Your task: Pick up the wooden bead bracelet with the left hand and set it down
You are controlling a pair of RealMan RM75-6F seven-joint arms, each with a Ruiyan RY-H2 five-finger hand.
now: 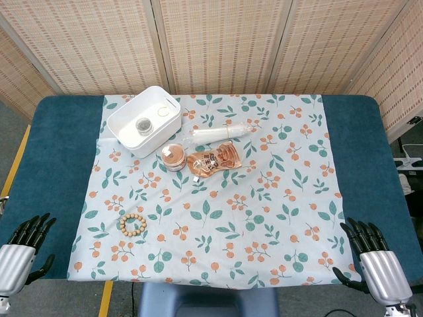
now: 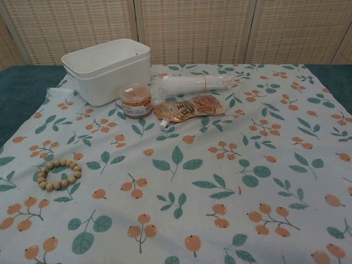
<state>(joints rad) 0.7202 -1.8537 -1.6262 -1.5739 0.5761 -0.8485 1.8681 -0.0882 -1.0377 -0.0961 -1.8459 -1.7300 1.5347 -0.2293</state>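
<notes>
The wooden bead bracelet [image 1: 132, 224] [image 2: 59, 174] lies flat on the leaf-print cloth, near its front left part. My left hand [image 1: 23, 247] hangs at the table's front left corner, well to the left of the bracelet, fingers spread and holding nothing. At the front right corner my right hand [image 1: 370, 254] is likewise spread and empty. Neither hand shows in the chest view.
At the back left of the cloth [image 1: 284, 218] stands a white bin [image 1: 144, 120] with a small jar inside. Beside it are a round orange-lidded jar [image 1: 174, 157], an orange pouch [image 1: 216, 159] and a clear plastic packet [image 1: 221, 132]. Blue table cover [image 1: 59, 152] flanks the cloth.
</notes>
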